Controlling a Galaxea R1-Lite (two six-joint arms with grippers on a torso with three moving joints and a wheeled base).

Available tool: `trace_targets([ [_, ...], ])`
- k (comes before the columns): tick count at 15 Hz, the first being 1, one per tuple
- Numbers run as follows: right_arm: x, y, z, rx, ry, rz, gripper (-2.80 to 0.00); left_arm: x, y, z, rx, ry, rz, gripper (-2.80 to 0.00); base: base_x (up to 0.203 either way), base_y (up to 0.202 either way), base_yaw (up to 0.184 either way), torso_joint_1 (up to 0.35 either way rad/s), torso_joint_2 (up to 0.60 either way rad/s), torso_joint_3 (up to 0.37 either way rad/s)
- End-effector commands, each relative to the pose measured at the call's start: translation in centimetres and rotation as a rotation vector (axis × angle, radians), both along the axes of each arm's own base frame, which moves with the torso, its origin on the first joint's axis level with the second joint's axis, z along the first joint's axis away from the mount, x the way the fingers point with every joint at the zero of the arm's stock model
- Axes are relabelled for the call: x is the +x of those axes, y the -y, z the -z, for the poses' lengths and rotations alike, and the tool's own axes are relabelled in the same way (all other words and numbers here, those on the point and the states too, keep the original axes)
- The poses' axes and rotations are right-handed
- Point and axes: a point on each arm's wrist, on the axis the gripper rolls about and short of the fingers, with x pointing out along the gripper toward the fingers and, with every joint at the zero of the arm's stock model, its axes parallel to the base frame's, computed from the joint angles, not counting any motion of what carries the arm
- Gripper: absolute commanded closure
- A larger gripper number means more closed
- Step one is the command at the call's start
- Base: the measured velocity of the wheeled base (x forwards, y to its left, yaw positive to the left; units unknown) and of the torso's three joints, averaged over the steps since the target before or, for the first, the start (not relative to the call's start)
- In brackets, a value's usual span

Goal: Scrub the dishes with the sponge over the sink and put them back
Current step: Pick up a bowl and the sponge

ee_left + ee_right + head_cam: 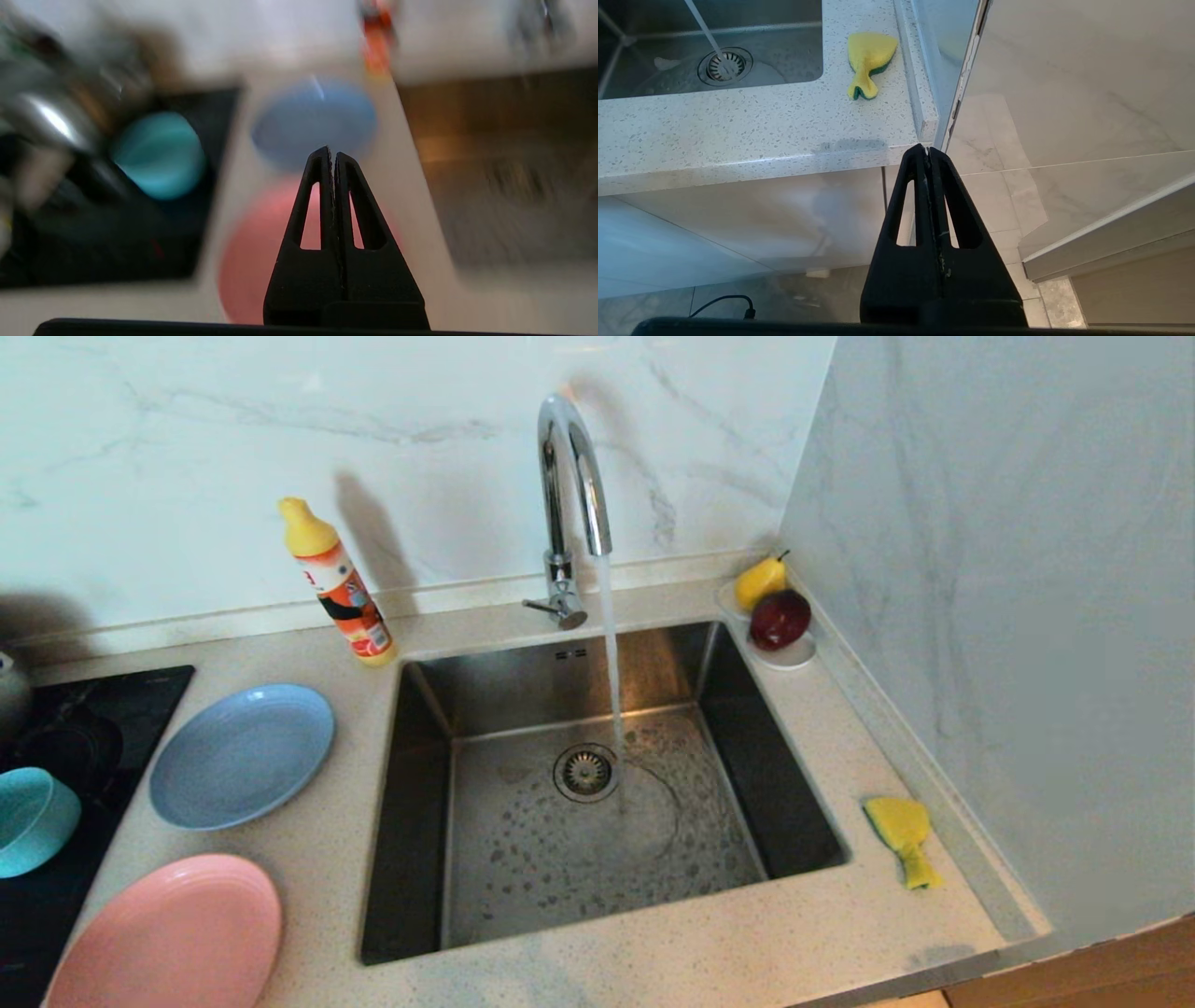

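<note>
A light-blue plate (242,755) and a pink plate (170,935) lie on the counter left of the steel sink (425,896). A teal bowl (32,819) sits on the black hob at the far left. The yellow sponge (903,833) rests on the counter right of the sink. Water runs from the chrome tap (570,490) onto the drain. Neither arm shows in the head view. My left gripper (332,150) is shut and empty, above the pink plate (259,261) and near the blue plate (314,119). My right gripper (928,148) is shut and empty, higher than the counter and just out past its front edge, with the sponge (867,59) beyond it.
A dish-soap bottle (338,584) stands behind the sink's left corner. A white saucer (789,656) with a pear and a red apple sits at the back right. A marble wall (1008,616) closes the right side. The black hob (93,709) carries a metal pot at far left.
</note>
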Motion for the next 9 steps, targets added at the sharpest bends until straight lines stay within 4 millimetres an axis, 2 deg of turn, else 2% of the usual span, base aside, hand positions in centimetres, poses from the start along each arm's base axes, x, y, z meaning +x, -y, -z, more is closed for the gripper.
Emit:
trace_targets([
  [1,0.0,0.0,0.0,0.0,0.003,0.0,0.0,-0.9,0.3,4.2,-0.011,-0.125,0.109,0.0,0.0,0.0,0.0,0.0,0.0,0.0],
  [3,0.0,0.0,0.0,0.0,0.001,0.0,0.0,-0.7,0.5,5.4,-0.077,-0.202,0.203,0.0,0.0,0.0,0.0,0.0,0.0,0.0],
  [9,0.0,0.0,0.0,0.0,0.002,0.0,0.0,-0.7,0.5,5.5,-0.096,-0.211,0.208,0.0,0.0,0.0,0.0,0.0,0.0,0.0],
])
